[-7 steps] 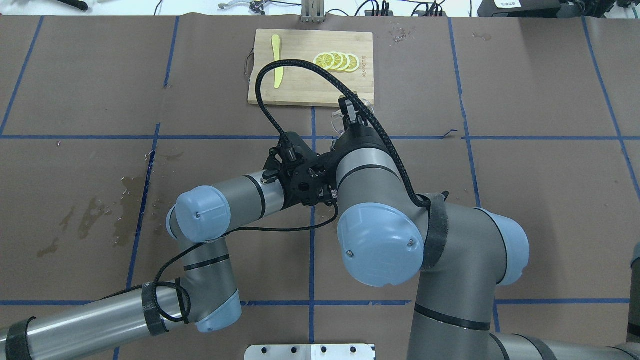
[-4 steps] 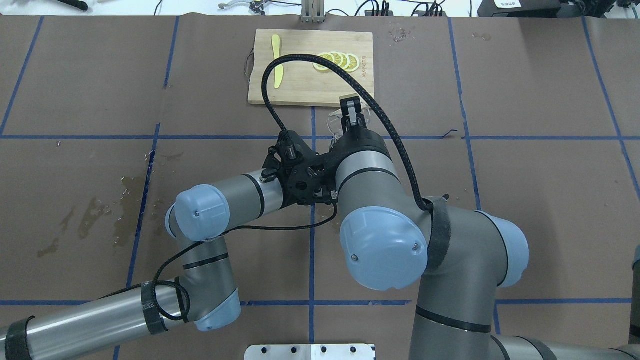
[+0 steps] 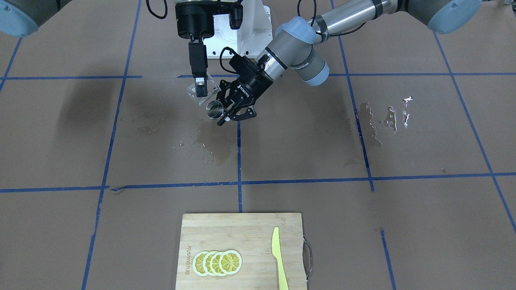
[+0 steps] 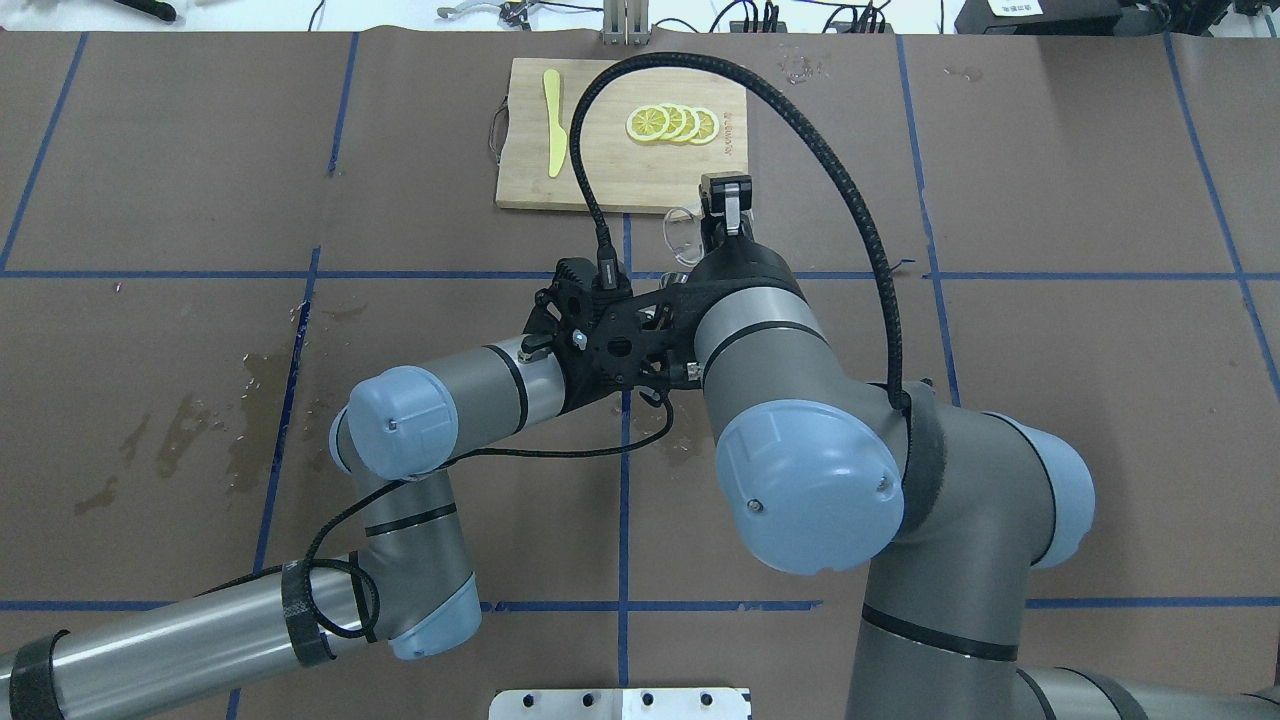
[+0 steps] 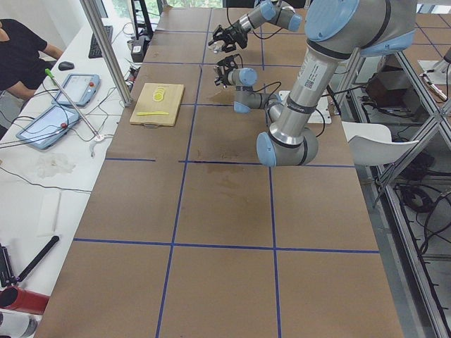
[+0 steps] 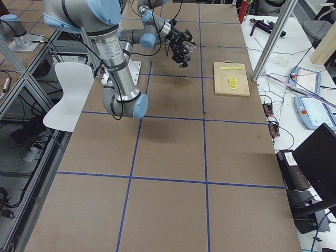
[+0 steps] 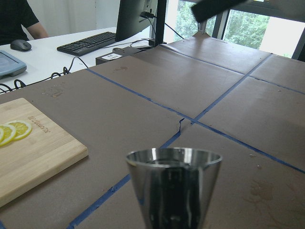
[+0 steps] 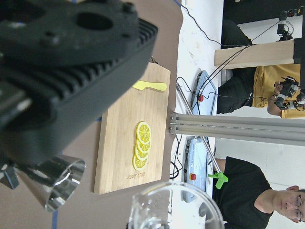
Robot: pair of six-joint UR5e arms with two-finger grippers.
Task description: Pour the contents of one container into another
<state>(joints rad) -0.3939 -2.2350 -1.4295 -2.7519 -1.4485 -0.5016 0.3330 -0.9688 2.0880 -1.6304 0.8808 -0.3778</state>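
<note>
My left gripper (image 3: 224,113) is shut on a small metal cup (image 3: 215,109), held upright above the table's middle; the cup (image 7: 174,186) fills the bottom of the left wrist view. My right gripper (image 3: 200,89) reaches down from above and is shut on a clear glass (image 3: 202,96), which is tilted with its lip close to the metal cup's rim. In the right wrist view the glass (image 8: 171,207) sits at the bottom, with the metal cup (image 8: 57,183) beside it. From overhead the glass (image 4: 683,230) shows beside the right gripper (image 4: 725,197).
A wooden cutting board (image 3: 242,225) at the far side carries lemon slices (image 3: 217,262) and a yellow knife (image 3: 279,257). Wet patches (image 3: 383,121) mark the brown table cover. An operator (image 5: 21,56) sits at a desk past the table.
My right wrist has turned and shifted slightly right, swinging its cable up over the cutting board and turning the glass back towards upright. The left arm with the metal cup has barely moved.
</note>
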